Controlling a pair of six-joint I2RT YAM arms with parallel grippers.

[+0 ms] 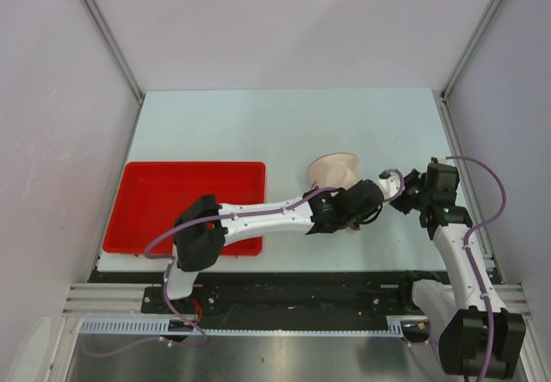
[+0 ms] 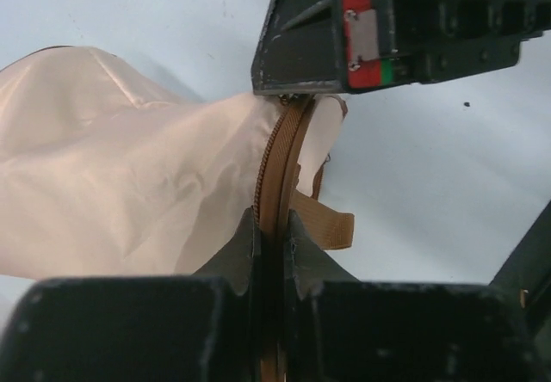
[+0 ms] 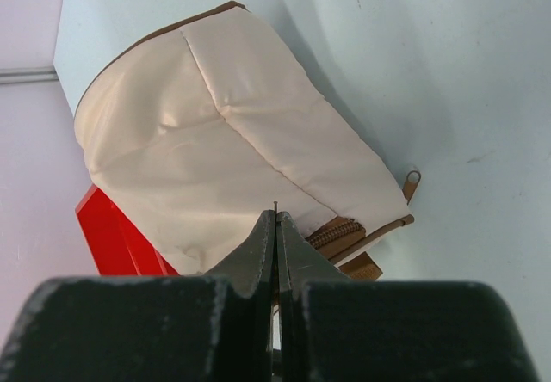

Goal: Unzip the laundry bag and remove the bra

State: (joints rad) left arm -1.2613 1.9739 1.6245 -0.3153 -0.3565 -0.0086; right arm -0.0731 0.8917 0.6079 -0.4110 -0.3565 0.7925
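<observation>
The laundry bag (image 1: 334, 169) is a cream-white pouch with a brownish rim, lying mid-table to the right of centre. My left gripper (image 2: 272, 223) is shut on the bag's brown zipper rim (image 2: 277, 163), which runs up between its fingers. A brown webbing loop (image 2: 331, 227) sticks out beside it. My right gripper (image 3: 275, 214) is shut on a thin piece at the zipper, with the bag (image 3: 215, 132) just beyond its tips. In the left wrist view it meets the zipper's far end (image 2: 297, 96). The bra is hidden.
A flat red tray (image 1: 194, 194) lies left of the bag, under the left arm, and its corner (image 3: 112, 236) shows behind the bag. White walls close in the table on three sides. A small brown ring tab (image 3: 411, 184) hangs off the bag's edge.
</observation>
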